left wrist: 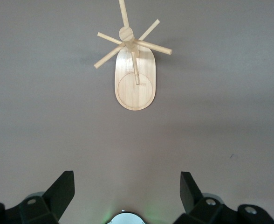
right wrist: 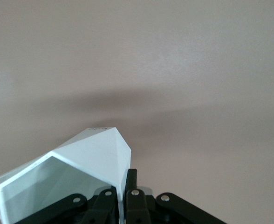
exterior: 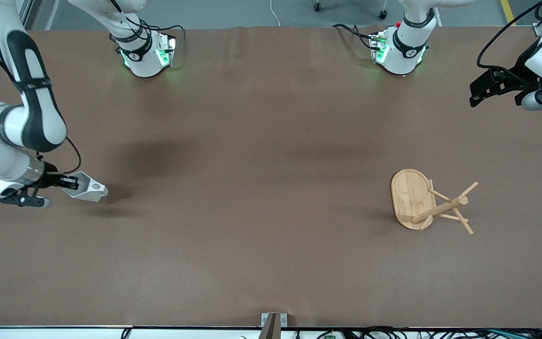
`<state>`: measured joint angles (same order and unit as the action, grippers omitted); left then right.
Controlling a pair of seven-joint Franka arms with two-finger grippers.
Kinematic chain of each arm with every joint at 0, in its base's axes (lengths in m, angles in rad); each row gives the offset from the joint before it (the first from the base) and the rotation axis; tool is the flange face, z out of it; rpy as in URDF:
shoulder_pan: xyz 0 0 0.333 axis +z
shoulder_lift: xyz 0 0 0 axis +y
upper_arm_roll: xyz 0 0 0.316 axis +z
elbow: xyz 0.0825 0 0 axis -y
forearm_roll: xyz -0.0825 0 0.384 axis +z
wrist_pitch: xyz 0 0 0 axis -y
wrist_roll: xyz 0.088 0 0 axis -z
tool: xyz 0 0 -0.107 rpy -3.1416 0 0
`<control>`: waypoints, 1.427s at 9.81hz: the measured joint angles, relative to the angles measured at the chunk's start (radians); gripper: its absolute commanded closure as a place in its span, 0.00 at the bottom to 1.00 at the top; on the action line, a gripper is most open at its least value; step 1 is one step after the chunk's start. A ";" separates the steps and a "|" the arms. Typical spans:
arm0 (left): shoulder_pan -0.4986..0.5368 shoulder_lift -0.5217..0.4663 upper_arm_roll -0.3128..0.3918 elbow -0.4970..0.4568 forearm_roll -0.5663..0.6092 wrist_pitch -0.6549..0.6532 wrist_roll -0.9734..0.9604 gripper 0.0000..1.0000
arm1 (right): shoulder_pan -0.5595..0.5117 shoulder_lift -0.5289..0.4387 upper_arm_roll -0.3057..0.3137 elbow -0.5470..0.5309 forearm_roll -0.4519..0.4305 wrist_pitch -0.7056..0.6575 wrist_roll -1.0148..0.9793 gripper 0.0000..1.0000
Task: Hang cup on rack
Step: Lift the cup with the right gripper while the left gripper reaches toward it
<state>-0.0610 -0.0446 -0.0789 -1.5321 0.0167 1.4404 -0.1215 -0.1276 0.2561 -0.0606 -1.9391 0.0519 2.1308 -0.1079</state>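
The white faceted cup (exterior: 86, 187) is held on its side well above the table at the right arm's end. My right gripper (exterior: 66, 182) is shut on the cup's rim wall; in the right wrist view the cup (right wrist: 88, 172) sits between the closed fingers (right wrist: 131, 186). The bamboo rack (exterior: 428, 201) stands on its oval base toward the left arm's end, its pegs angled outward; it also shows in the left wrist view (left wrist: 133, 70). My left gripper (exterior: 480, 92) is open and empty, raised over the table's edge at the left arm's end and waiting.
The two arm bases (exterior: 146, 52) (exterior: 400, 49) stand along the table's edge farthest from the front camera. A small metal bracket (exterior: 273, 322) sits at the table's edge nearest the front camera. Brown tabletop lies between cup and rack.
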 measured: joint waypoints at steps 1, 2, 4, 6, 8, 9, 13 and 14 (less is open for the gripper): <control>-0.022 0.009 -0.004 0.002 -0.008 0.000 0.003 0.00 | 0.015 -0.042 0.002 0.044 0.053 -0.104 0.000 0.99; -0.050 0.026 -0.016 0.011 -0.033 0.001 0.010 0.00 | 0.033 -0.068 0.003 0.089 0.137 -0.204 0.000 0.99; -0.139 0.078 -0.067 0.067 -0.084 0.040 0.014 0.00 | 0.060 -0.082 0.006 0.134 0.372 -0.367 -0.002 0.98; -0.261 0.109 -0.112 0.098 -0.090 0.125 0.010 0.00 | 0.111 -0.078 0.011 0.120 0.591 -0.420 -0.017 1.00; -0.378 0.132 -0.155 0.101 -0.093 0.200 0.026 0.00 | 0.199 -0.073 0.015 0.105 0.740 -0.424 -0.019 1.00; -0.438 0.153 -0.175 0.102 -0.093 0.249 0.050 0.00 | 0.235 -0.073 0.022 0.092 0.810 -0.433 -0.022 1.00; -0.563 0.293 -0.192 0.184 -0.092 0.347 0.325 0.00 | 0.258 -0.078 0.053 0.010 1.034 -0.507 -0.159 1.00; -0.565 0.316 -0.193 0.201 -0.092 0.366 0.368 0.00 | 0.258 -0.085 0.053 -0.015 1.073 -0.516 -0.210 1.00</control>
<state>-0.6263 0.2711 -0.2720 -1.3308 -0.0756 1.8067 0.2468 0.1303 0.1707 -0.0080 -1.9544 1.1250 1.6150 -0.3178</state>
